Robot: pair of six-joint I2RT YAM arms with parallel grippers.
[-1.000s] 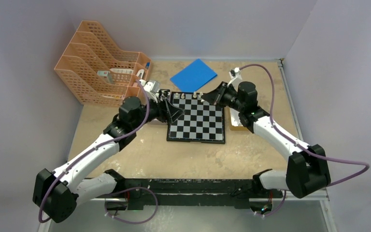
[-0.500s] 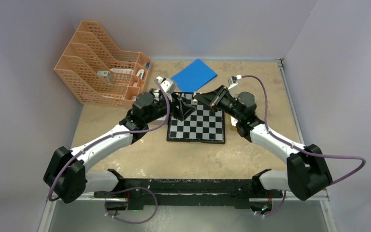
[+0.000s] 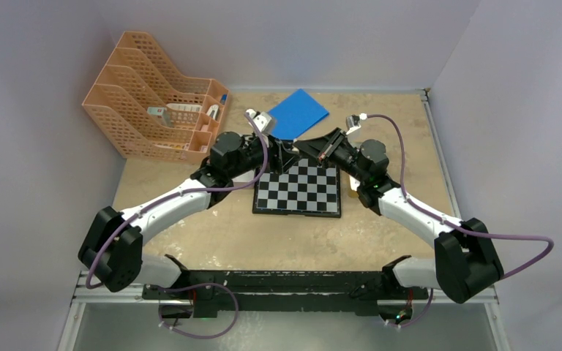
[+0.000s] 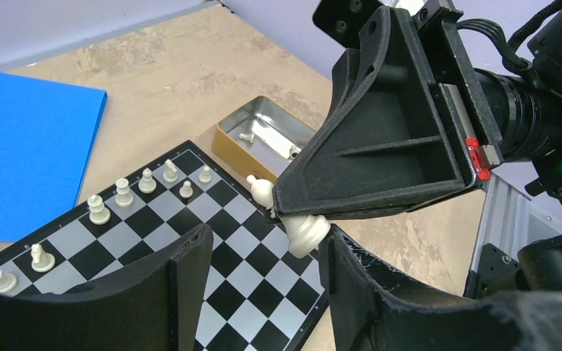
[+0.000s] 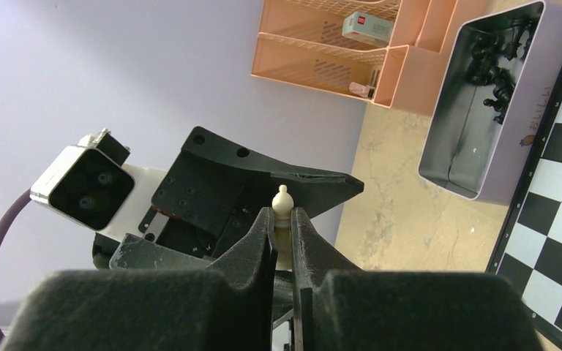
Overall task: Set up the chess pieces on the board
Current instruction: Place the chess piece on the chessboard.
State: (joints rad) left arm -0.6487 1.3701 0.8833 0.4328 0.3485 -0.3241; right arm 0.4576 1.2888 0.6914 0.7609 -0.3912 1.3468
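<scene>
**Top external.** Item: my left gripper (image 3: 282,155) and my right gripper (image 3: 304,150), tip to tip above the 12 o'clock edge of the board (image 3: 300,191). The left arm lies toward 8 o'clock of that spot and the right toward 4. What sits between the tips is hidden here.

**Left wrist.** Item: one white piece (image 4: 305,232), in the air above the board, pinched by the right gripper's shut fingers.
- Long axis: tilted, head at 10 o'clock, base at 4.
- Position: the base sits between my left jaws, which stand apart on either side. It is just beside the 3 o'clock finger (image 4: 366,292), with a clear gap to the 9 o'clock one.
- Contact: I cannot tell.
- Below: several set white pieces (image 4: 123,194) on the board's 9 o'clock part, and a gold tin (image 4: 223,135) beyond its corner at 12.

**Right wrist.** Item: the same piece, head at 12 o'clock, poking up between my clamped right fingers (image 5: 263,234). The left gripper's body is directly behind it. A grey tin (image 5: 454,172) of black pieces (image 5: 494,73) lies at 2 o'clock.

**Judgement.** This looks like a handover, with the left as taker. It should close across the base, square to that tilted axis, before the right lets go.
</scene>
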